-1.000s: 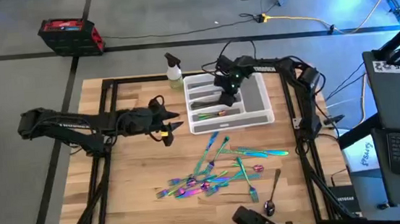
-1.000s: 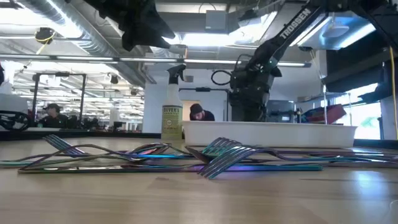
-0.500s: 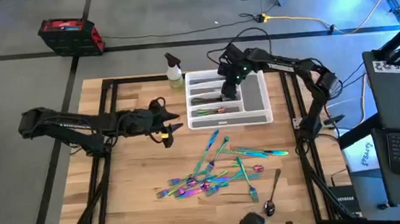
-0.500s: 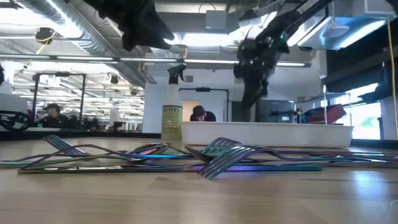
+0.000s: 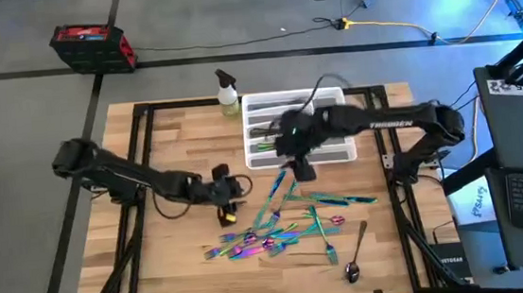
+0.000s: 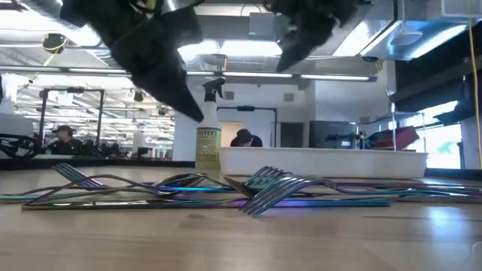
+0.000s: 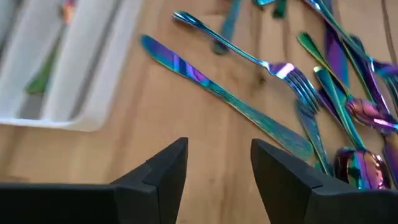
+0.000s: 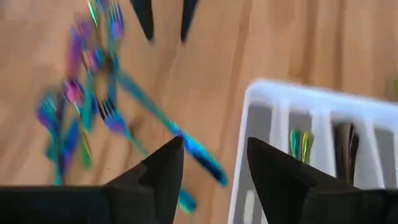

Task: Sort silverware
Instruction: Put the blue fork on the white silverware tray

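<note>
The silverware (image 5: pixel 283 225), slim rainbow forks, spoons and knives, lies in a loose heap on the wood table's near middle; a darker spoon (image 5: pixel 354 252) lies to its right. A few pieces (image 5: pixel 266 144) lie in the white tray (image 5: pixel 337 145) at the far middle. My left gripper (image 5: pixel 243 188) hovers open just left of the heap, in front of a rainbow knife (image 7: pixel 230 99). My right gripper (image 5: pixel 300 170) hovers open at the tray's near rim (image 8: pixel 298 93), above the same knife (image 8: pixel 186 146). Nothing sits between either pair of fingers.
A spray bottle (image 5: pixel 226 91) of yellowish liquid stands at the tray's far left corner. Black frame rails (image 5: pixel 141 176) run along the table's left and right sides. Bare wood lies left of the heap and along the near edge. People show in the room behind (image 6: pixel 242 137).
My right gripper has left its place over the tray, coming up and then toward the near edge, to the tray's near rim by the heap. My left gripper has come toward the near edge and the right, tipping down toward the heap. The silverware has stayed still.
</note>
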